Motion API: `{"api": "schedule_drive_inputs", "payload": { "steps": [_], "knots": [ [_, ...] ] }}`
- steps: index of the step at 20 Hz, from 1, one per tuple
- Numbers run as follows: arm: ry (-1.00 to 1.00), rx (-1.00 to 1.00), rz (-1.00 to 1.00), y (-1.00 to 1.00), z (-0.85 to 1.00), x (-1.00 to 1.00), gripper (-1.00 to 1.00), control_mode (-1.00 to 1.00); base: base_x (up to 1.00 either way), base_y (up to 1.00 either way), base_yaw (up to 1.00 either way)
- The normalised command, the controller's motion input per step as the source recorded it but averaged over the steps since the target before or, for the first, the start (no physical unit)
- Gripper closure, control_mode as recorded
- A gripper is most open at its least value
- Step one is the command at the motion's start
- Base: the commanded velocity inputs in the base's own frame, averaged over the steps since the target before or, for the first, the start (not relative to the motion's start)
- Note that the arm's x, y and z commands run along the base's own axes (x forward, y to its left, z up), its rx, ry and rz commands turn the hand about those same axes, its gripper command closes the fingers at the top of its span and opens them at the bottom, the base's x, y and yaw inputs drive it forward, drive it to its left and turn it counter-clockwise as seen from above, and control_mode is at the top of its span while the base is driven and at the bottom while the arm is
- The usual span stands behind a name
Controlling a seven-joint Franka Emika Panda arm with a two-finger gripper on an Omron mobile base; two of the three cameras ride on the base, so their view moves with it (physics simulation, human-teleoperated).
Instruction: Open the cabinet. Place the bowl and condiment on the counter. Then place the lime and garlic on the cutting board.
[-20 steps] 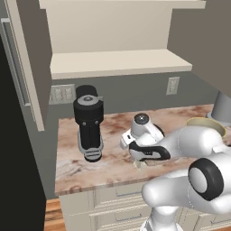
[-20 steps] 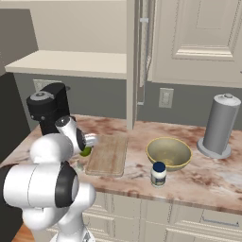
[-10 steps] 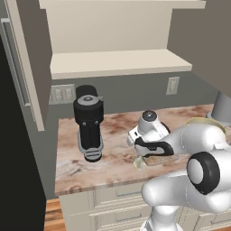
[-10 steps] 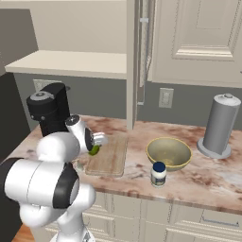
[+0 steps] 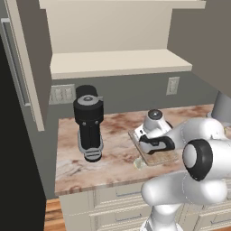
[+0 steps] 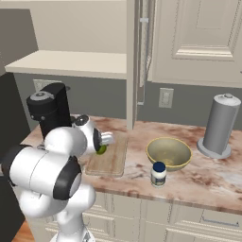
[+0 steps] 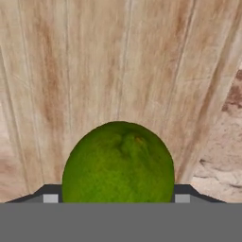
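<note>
In the hand view the green lime (image 7: 118, 163) sits between the two tips of my gripper (image 7: 116, 196), which is shut on it, with the wooden cutting board (image 7: 118, 61) right behind. From the right base view, the gripper (image 6: 105, 142) holds the lime (image 6: 101, 149) over the board's (image 6: 111, 161) left part. The olive-yellow bowl (image 6: 168, 152) and the blue-lidded condiment (image 6: 158, 174) stand on the marble counter (image 6: 212, 176) right of the board. A small pale garlic (image 5: 138, 163) lies on the counter by the board's front corner. The cabinet door (image 6: 198, 38) stands open.
A black coffee machine (image 5: 90, 124) stands on the counter left of the board. A grey paper-towel cylinder (image 6: 218, 125) stands at the far right. The other open cabinet door (image 5: 27, 58) hangs at the left, above the counter's end. The counter's front edge runs close below the board.
My gripper has carried the lime to the right, from beside the coffee machine to over the cutting board. Bowl and condiment have stayed put.
</note>
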Motion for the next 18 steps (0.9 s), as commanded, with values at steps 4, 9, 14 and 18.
{"api": "schedule_drive_inputs", "payload": {
  "steps": [4,9,14,18],
  "knots": [
    [-0.01,0.0,0.0,-0.23,-0.12,0.16,1.0,-1.0,0.0,0.0,0.0],
    [0.0,0.0,0.0,-0.17,-0.13,0.19,1.0,-1.0,0.0,0.0,0.0],
    [0.0,0.02,0.0,-0.03,-0.14,0.15,1.0,-1.0,0.0,0.0,0.0],
    [0.0,0.02,0.0,0.0,-0.13,0.14,-1.0,-1.0,0.0,0.0,0.0]
  ]
}}
